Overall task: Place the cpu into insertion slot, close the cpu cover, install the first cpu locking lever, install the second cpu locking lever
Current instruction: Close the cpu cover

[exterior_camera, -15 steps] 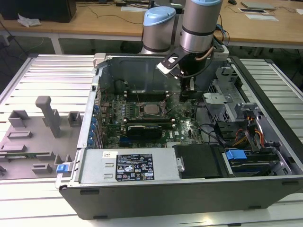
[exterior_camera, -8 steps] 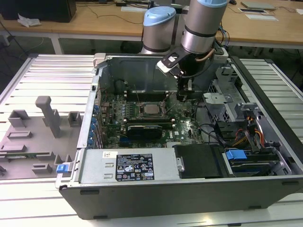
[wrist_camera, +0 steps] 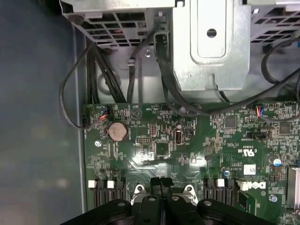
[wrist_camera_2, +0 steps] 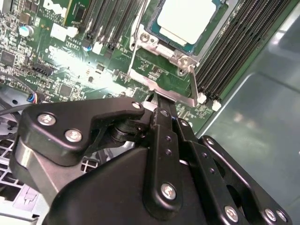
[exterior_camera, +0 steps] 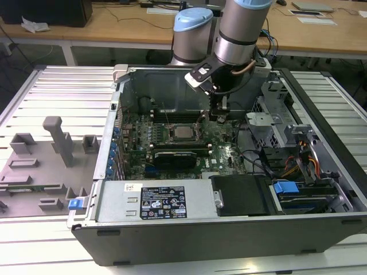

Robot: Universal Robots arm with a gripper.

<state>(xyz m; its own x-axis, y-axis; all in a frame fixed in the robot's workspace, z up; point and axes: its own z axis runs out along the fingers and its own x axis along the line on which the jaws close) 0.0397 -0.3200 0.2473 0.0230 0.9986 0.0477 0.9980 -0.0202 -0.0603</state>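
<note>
End effector (wrist_camera_2: 158, 99), closed tight and empty, tip at the edge of the raised cpu cover (wrist_camera_2: 149, 40), apparently to close it over the seated cpu (wrist_camera_2: 186, 18).

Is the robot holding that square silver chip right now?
No: in the second wrist view the cpu lies flat on the motherboard, apart from the gripper.

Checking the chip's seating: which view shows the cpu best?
The second wrist view: the cpu sits close up, silver top and greenish rim plain, though partly cropped. In the exterior view the cpu is a small grey square mid-board. The first wrist view looks at another stretch of the motherboard.
</note>
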